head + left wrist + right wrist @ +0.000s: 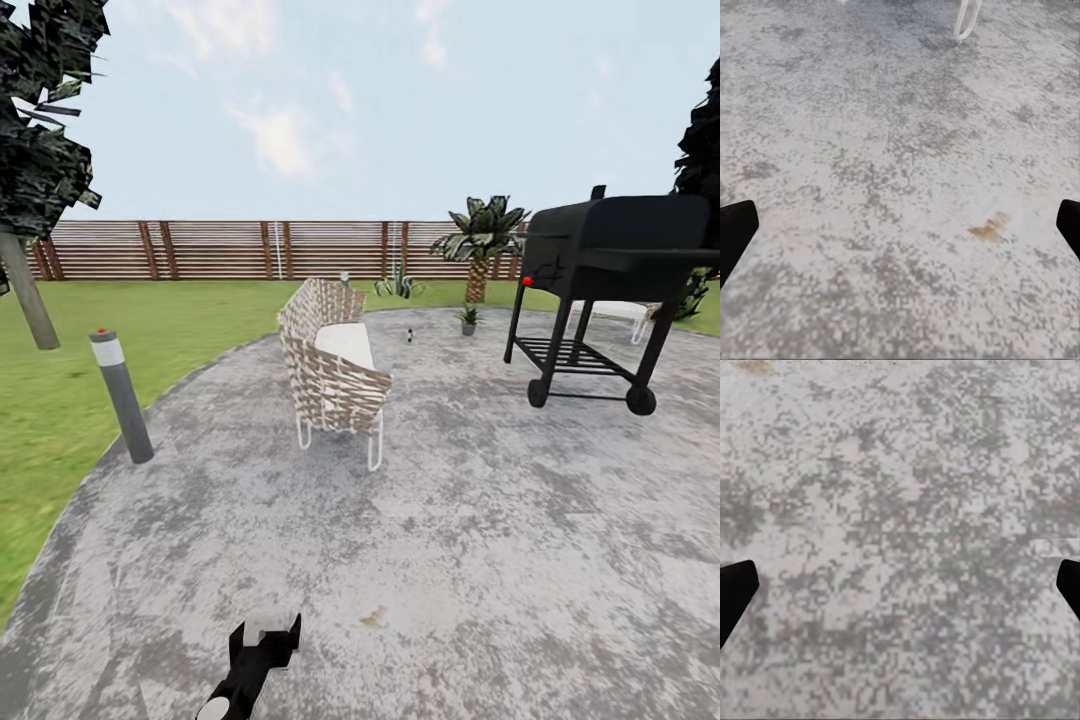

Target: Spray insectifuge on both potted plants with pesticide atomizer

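Observation:
Far across the round paved patio [450, 520], the pesticide atomizer [409, 335] shows as a tiny dark bottle standing on the paving to the right of the wicker sofa [333, 365]. A potted plant [468, 320], a low green rosette in a grey pot, stands just beyond it to the right. My left gripper [268, 632] hangs low at the near edge of the patio, far from both. In the left wrist view the left gripper [900, 225] is open over bare paving. The right gripper [900, 585] is also open above paving, holding nothing.
A black wheeled grill [600, 290] stands at the right. A grey bollard lamp [121, 395] rises at the lawn's edge on the left. A palm [482, 245] and a spiky plant [399, 283] stand before the wooden fence [220, 250]. A brown stain [990, 227] marks the paving.

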